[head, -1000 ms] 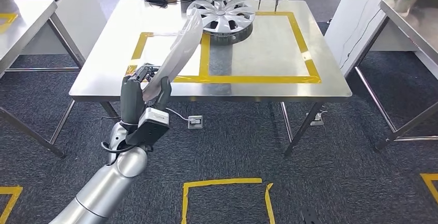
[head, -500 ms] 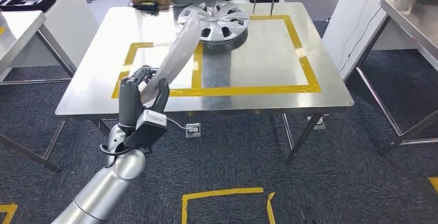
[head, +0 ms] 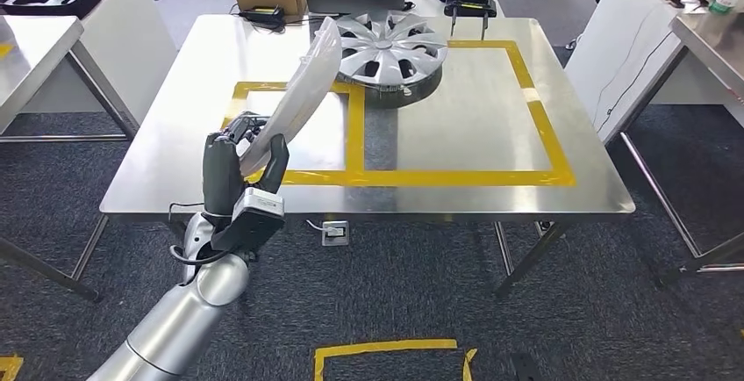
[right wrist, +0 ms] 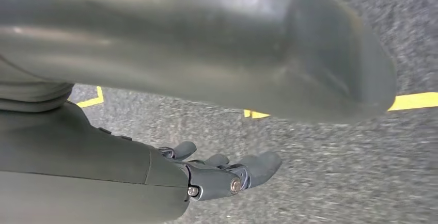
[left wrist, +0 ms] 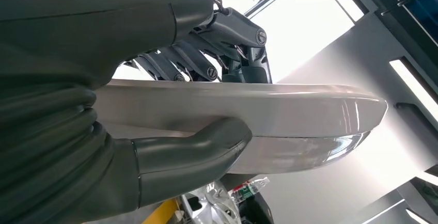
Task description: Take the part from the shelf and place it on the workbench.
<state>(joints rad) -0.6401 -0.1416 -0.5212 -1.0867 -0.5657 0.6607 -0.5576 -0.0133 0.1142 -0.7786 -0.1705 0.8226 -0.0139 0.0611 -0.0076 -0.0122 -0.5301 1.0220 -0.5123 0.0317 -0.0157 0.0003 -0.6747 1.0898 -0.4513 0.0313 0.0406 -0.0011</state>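
Approach to the counter [head: 175,179]: against the views of a moment ago the whole scene has shifted, so the camera has moved with the robot, and placement seems not yet begun. The left hand [head: 237,157] grips the part [head: 303,91], a long, pale, glossy curved panel angled above the counter's near-left taped square. The right hand [right wrist: 217,175] hangs empty over carpet, fingers loosely extended.

My left hand [head: 235,166] grips a pale elongated part [head: 303,91], tilted over the worktop [head: 474,148]. Hubcap [head: 390,47] sits on yellow tape [head: 439,177].
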